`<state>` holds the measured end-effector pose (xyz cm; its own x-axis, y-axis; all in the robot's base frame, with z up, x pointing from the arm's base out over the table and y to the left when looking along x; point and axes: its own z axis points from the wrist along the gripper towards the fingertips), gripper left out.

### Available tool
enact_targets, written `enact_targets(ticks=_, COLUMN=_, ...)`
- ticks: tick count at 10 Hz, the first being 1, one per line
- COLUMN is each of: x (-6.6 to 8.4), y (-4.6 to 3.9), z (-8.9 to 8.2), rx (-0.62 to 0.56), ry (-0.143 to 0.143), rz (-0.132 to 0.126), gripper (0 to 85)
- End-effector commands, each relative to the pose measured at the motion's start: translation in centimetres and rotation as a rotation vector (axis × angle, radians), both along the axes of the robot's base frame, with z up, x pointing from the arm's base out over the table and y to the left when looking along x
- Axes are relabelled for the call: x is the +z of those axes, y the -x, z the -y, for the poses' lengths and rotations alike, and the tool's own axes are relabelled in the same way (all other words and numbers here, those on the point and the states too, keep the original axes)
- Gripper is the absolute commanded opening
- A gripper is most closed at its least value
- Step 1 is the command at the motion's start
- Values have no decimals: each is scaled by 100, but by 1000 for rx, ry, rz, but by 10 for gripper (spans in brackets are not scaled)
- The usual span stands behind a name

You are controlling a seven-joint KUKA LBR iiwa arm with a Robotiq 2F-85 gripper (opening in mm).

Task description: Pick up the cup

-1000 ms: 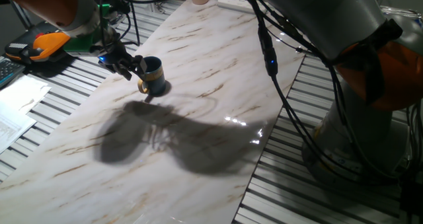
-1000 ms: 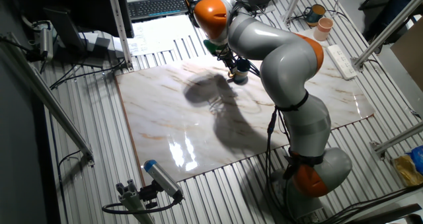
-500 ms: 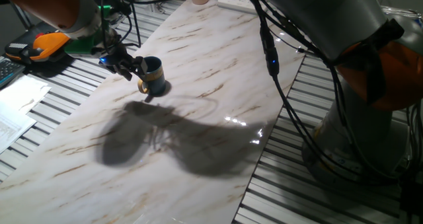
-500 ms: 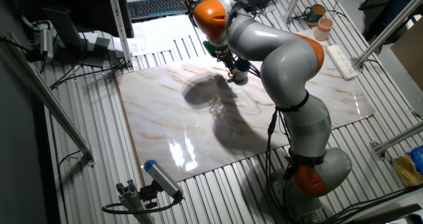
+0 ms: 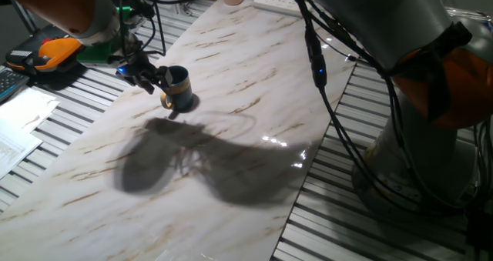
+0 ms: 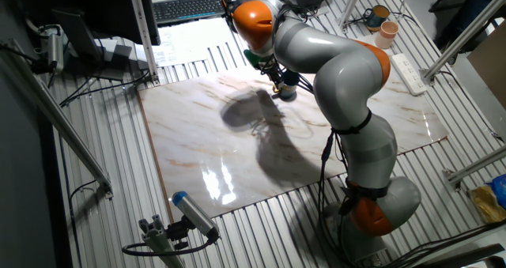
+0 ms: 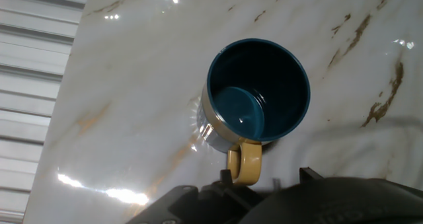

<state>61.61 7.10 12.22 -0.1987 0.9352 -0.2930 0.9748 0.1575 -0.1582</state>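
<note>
The cup (image 5: 179, 87) is a small dark navy mug with a yellow-gold handle. It stands upright on the marble tabletop (image 5: 254, 84) near the far left edge. In the hand view I look down into the cup (image 7: 259, 95), and its handle (image 7: 244, 162) points toward my hand. My gripper (image 5: 153, 77) is just left of the cup, at its height. In the hand view my gripper (image 7: 264, 180) shows as dark tips at the bottom edge, to either side of the handle and apart, holding nothing. The cup and gripper (image 6: 278, 86) are small in the other fixed view.
A pale pink cup (image 6: 387, 33) and a white power strip (image 6: 408, 69) sit beyond the table's far end. Papers (image 5: 19, 130) and a keyboard (image 6: 188, 7) lie off the left side. My arm's cables (image 5: 316, 68) hang over the table.
</note>
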Motion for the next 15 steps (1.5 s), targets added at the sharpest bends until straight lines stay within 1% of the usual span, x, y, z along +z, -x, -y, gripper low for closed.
enact_targets(ticks=1, x=-2, y=2, z=-1, rx=-4, ry=0, rz=-2, gripper=510)
enact_targets(ticks=5, x=-36, y=-4, z=2, rx=-4, ry=0, rz=-7, gripper=510)
enact_targets(ticks=6, x=-48, y=-8, z=3, rx=-7, ry=5, rz=-10, gripper=510)
enact_targets(ticks=11, x=-104, y=-23, z=13, rx=-12, ry=9, rz=-15, gripper=510)
enact_targets(ticks=15, x=-126, y=-41, z=24, rx=-7, ry=1, rz=-9, gripper=510)
